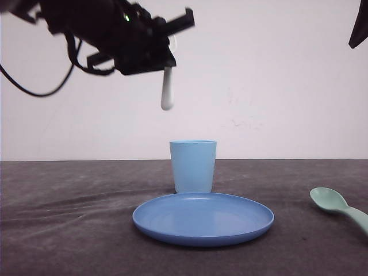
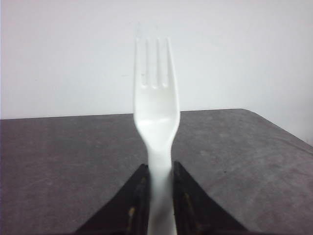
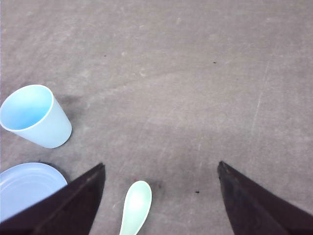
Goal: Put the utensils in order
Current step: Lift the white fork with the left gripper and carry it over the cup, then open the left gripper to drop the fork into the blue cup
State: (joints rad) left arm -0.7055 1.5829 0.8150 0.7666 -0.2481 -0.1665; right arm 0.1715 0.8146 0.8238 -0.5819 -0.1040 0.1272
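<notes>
My left gripper (image 2: 160, 169) is shut on the handle of the white fork (image 2: 156, 107), whose tines point away from the wrist. In the front view the left gripper (image 1: 168, 54) is high up at the left, and the fork's rounded handle (image 1: 167, 92) hangs down from it, well above the left rim of the cup. The mint-green spoon (image 1: 336, 204) lies on the table at the right, bowl up. My right gripper (image 3: 161, 166) hangs open above it, with the spoon's bowl (image 3: 136, 205) between the wide-apart fingers and nearer the left-hand one.
A light blue cup (image 1: 193, 167) stands upright mid-table. Just in front of it lies a round blue plate (image 1: 203, 219). In the right wrist view the cup (image 3: 34, 117) and plate (image 3: 24, 186) sit to one side of the spoon. The table is dark grey, a white wall behind.
</notes>
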